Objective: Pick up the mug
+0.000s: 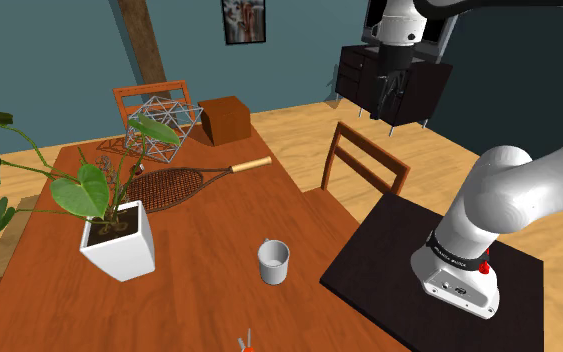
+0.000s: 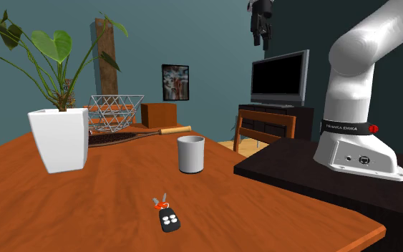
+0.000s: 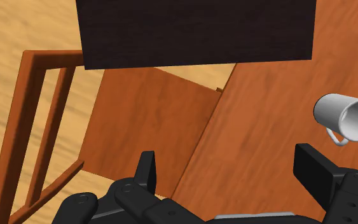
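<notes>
Grey mug (image 1: 274,262) stands upright near the table (image 1: 204,300) edge. Our jaws hang open and empty high over a chair (image 1: 369,160); we must next travel down to the mug.

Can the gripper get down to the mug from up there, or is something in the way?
Probably yes. The mug stands upright on bare table, apart from the white planter, and the open gripper hangs high over the chair with nothing between them.
</notes>
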`<state>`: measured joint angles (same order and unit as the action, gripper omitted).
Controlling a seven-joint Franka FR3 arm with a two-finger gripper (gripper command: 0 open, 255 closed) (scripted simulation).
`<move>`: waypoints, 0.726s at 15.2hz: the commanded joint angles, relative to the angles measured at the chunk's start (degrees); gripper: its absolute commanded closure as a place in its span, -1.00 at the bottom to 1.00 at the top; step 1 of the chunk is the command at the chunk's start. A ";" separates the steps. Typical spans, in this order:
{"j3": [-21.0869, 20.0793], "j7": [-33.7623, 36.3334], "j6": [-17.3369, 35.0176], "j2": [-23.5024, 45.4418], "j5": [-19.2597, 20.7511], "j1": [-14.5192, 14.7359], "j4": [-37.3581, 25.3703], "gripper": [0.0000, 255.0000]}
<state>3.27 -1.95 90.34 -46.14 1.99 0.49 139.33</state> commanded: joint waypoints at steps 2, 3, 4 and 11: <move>-1.06 1.20 1.21 0.14 -0.71 0.41 1.13 -1.00; -2.14 2.39 2.44 0.37 -1.44 0.84 2.19 -1.00; -3.22 3.57 3.70 0.69 -2.17 1.28 3.18 -1.00; -10.97 11.80 13.34 5.58 -7.12 4.62 8.13 -1.00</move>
<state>-6.65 8.69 102.21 -41.07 -4.46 4.65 146.59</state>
